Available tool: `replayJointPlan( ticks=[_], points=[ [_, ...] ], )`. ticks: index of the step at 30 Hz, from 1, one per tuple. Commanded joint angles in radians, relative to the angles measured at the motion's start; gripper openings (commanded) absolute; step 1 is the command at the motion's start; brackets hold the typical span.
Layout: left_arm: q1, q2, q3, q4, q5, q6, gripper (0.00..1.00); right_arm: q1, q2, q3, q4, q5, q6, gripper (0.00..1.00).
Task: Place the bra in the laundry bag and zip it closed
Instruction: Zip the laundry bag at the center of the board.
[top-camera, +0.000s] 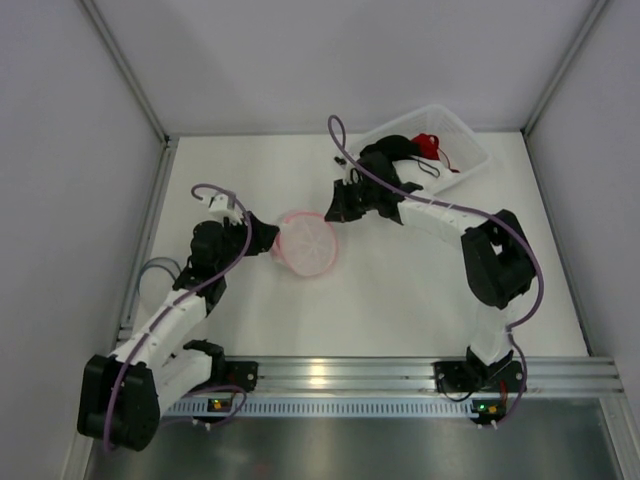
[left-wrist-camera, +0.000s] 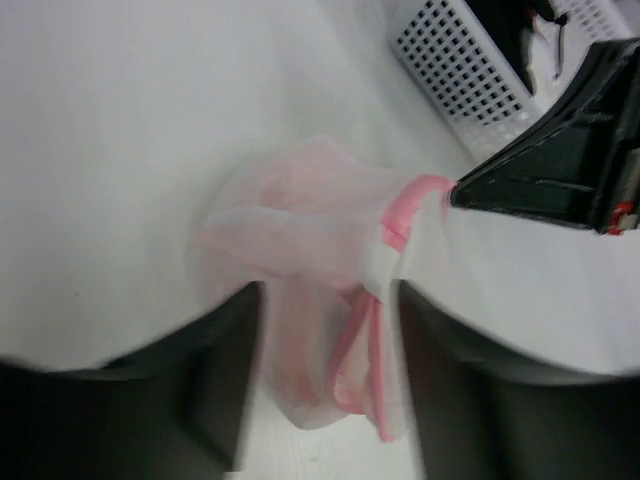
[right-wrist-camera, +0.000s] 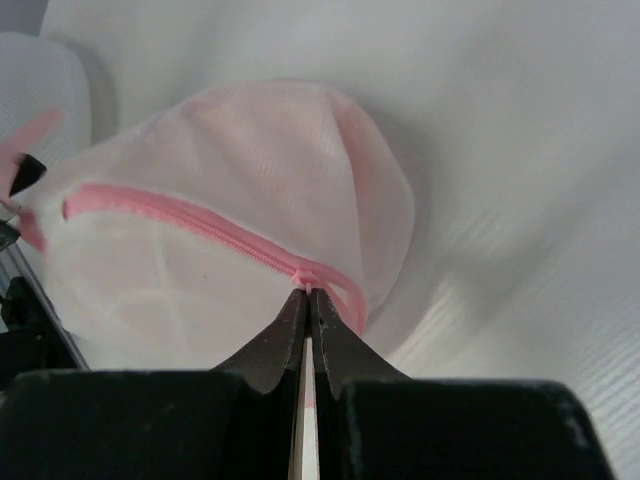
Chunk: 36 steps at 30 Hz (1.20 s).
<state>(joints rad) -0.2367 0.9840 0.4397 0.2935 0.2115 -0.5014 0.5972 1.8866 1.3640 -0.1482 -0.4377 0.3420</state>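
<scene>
Item: laundry bag (top-camera: 308, 243), pink mesh, round, lying on the white table (top-camera: 400, 300) between the two arms and well apart from the basket (top-camera: 455, 135) at the far right corner. Left gripper (top-camera: 262, 238): we are seeing it open by a bunched fold at the bag's left edge, with the mesh running down between its fingers in the left wrist view. Right gripper (right-wrist-camera: 308, 300): its tips are pressing together with almost no gap, pinching the zipper pull (right-wrist-camera: 306, 284) at the bag's rim. Zipper (right-wrist-camera: 190, 222): we are reading the pink tape as joined from its far left end up to the pull, with most of the rim showing beyond it. Bra: we are not making it out through the mesh. The bag is looking full and rounded, so we are judging it to be inside, though we cannot tell for certain. Basket contents: a red garment (top-camera: 428, 144) and dark cloth (top-camera: 398, 146), neither touched by a gripper. Status: loading is likely complete and zipping is in its early stretch. Remaining: drawing the pull along the rest of the rim, then releasing the hold.
</scene>
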Motion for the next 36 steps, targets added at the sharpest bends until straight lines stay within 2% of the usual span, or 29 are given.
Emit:
replayJointPlan(
  ticks=[1, 2, 6, 8, 9, 13, 15, 16, 22, 25, 29, 32, 33, 36],
  points=[
    [0.017, -0.038, 0.086, -0.118, -0.058, 0.047, 0.56, -0.037, -0.076, 0.007, 0.018, 0.064, -0.057, 0.00],
    [0.016, -0.047, 0.128, -0.141, -0.076, 0.061, 0.98, -0.036, -0.084, 0.010, 0.015, 0.057, -0.081, 0.00],
    [0.016, -0.065, 0.238, -0.251, -0.169, 0.191, 0.98, -0.036, -0.090, 0.044, -0.013, 0.021, -0.156, 0.00],
    [0.017, -0.036, 0.279, -0.234, -0.103, 0.292, 0.98, -0.031, -0.103, 0.038, -0.002, 0.005, -0.207, 0.00],
    [0.017, -0.019, 0.295, -0.225, -0.078, 0.297, 0.98, -0.028, -0.104, 0.047, -0.011, 0.004, -0.227, 0.00],
    [0.016, 0.120, 0.382, -0.162, 0.252, 0.406, 0.98, -0.020, -0.081, 0.098, -0.082, -0.004, -0.282, 0.00],
    [0.010, 0.226, 0.422, -0.160, 0.296, 0.434, 0.97, -0.020, -0.080, 0.107, -0.082, -0.016, -0.297, 0.00],
    [-0.001, 0.260, 0.444, -0.159, 0.365, 0.469, 0.96, -0.020, -0.083, 0.107, -0.080, -0.025, -0.299, 0.00],
    [-0.065, 0.450, 0.542, -0.159, 0.440, 0.561, 0.93, -0.020, -0.104, 0.101, -0.034, -0.070, -0.273, 0.00],
    [-0.082, 0.516, 0.580, -0.159, 0.479, 0.557, 0.91, -0.019, -0.103, 0.098, -0.024, -0.075, -0.261, 0.00],
    [-0.118, 0.576, 0.597, -0.157, 0.436, 0.570, 0.83, -0.016, -0.106, 0.092, -0.010, -0.072, -0.253, 0.00],
    [-0.135, 0.619, 0.602, -0.159, 0.358, 0.575, 0.53, -0.017, -0.116, 0.087, 0.009, -0.067, -0.235, 0.00],
    [-0.135, 0.624, 0.602, -0.157, 0.332, 0.571, 0.31, -0.016, -0.116, 0.089, 0.009, -0.055, -0.229, 0.00],
    [-0.135, 0.616, 0.587, -0.157, 0.315, 0.563, 0.06, -0.017, -0.112, 0.109, -0.023, -0.020, -0.225, 0.00]
  ],
)
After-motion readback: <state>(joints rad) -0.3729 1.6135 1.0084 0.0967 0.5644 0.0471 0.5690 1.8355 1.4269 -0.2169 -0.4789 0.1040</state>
